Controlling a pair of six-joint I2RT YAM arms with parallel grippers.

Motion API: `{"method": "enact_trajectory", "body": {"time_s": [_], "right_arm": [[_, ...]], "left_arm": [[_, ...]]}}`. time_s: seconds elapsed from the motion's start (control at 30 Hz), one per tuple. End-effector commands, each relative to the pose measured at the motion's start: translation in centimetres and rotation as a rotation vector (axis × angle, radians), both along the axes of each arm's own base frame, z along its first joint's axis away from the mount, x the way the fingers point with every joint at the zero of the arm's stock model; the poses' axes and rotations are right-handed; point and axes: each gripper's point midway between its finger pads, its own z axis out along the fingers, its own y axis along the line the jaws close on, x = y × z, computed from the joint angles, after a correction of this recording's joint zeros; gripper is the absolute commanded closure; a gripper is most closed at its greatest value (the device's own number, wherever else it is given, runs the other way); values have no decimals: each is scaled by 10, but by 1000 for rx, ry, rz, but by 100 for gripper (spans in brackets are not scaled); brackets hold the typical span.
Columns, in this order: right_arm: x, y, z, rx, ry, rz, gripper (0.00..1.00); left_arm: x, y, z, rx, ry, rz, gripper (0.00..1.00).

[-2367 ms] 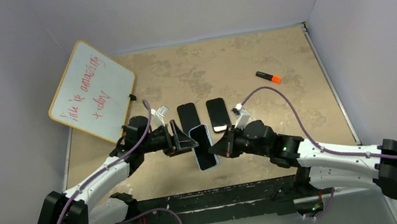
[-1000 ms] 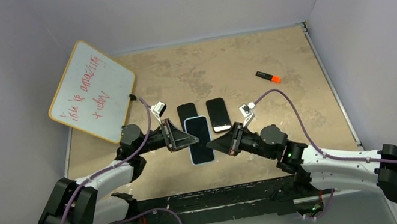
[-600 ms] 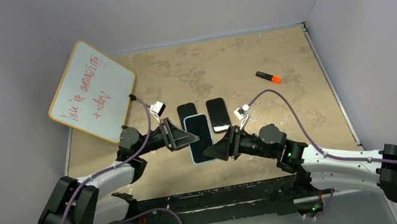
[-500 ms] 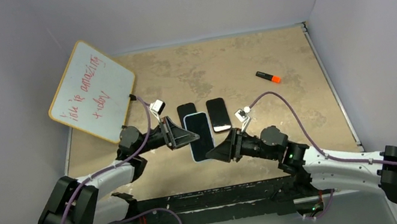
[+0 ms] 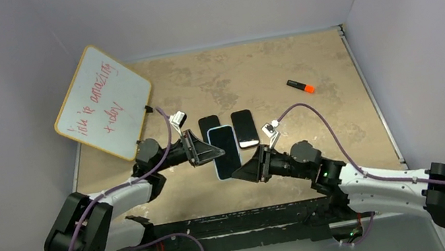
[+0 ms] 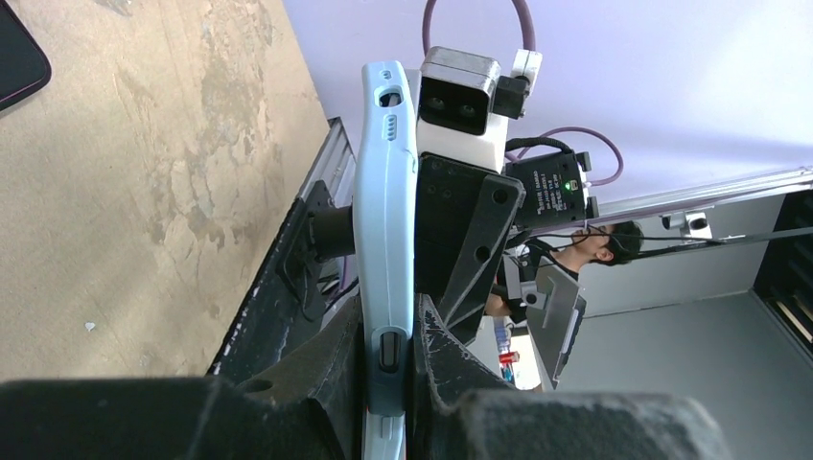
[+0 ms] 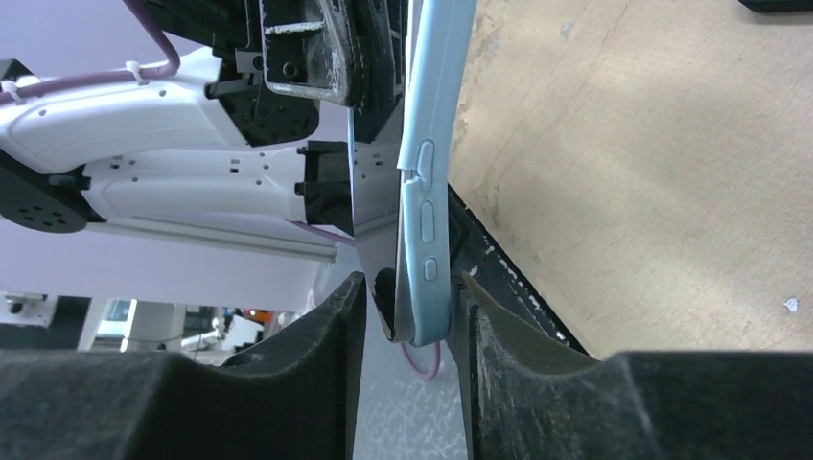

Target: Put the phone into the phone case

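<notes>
A phone in a light blue case (image 5: 225, 152) is held above the table between both arms. My left gripper (image 5: 214, 156) is shut on its left long edge; in the left wrist view the case (image 6: 385, 192) stands edge-on, pinched between the fingers of that gripper (image 6: 385, 331). My right gripper (image 5: 242, 172) is at the phone's near end. In the right wrist view this gripper (image 7: 410, 297) is open around that end. There the phone's grey edge (image 7: 379, 240) stands out of the blue case (image 7: 429, 192), with a gap to the left finger (image 7: 331, 364).
Two black phones (image 5: 209, 125) (image 5: 245, 128) lie on the tan table behind the held one. A whiteboard (image 5: 104, 104) leans at the far left. An orange marker (image 5: 300, 86) lies at the far right. A black rail (image 5: 242, 221) runs along the near edge.
My left gripper took hold and shifted the cased phone slightly right and away. My right gripper opened and moved from the phone's right side to its near end.
</notes>
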Motion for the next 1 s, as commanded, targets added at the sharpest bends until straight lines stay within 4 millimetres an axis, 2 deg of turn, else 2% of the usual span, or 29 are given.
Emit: {"method": "enact_trajectory", "body": {"time_s": [0.0,0.03,0.1,0.23,0.3,0.37,0.5,0.6,0.77,0.87,0.97], "right_arm": [[0,10,30,65,-39,30,72],[1,9,30,69,-35,23,86],[3,6,26,54,-12,0,100],[13,-6,-3,-90,122,-106,100],[13,-7,-6,-106,141,-113,100],[13,-4,-1,-72,127,-104,100],[16,-3,8,1,90,-112,70],[17,-6,18,52,35,-117,55],[27,-24,11,40,14,-193,40],[31,-30,21,68,-7,-196,33],[34,-30,36,81,-39,-185,30]], "left_arm": [[5,-3,30,-52,-144,2,100],[7,-3,25,-34,-133,8,100],[10,-4,16,7,-110,16,100],[21,0,-7,160,-117,69,100],[32,4,-14,278,-182,97,100],[31,5,-13,303,-176,82,100],[13,-5,20,112,-139,-19,100],[4,-5,34,44,-138,-48,100],[-4,-3,39,42,-151,-79,100],[-9,-3,41,42,-180,-117,100],[-16,-3,39,48,-197,-153,100]]}}
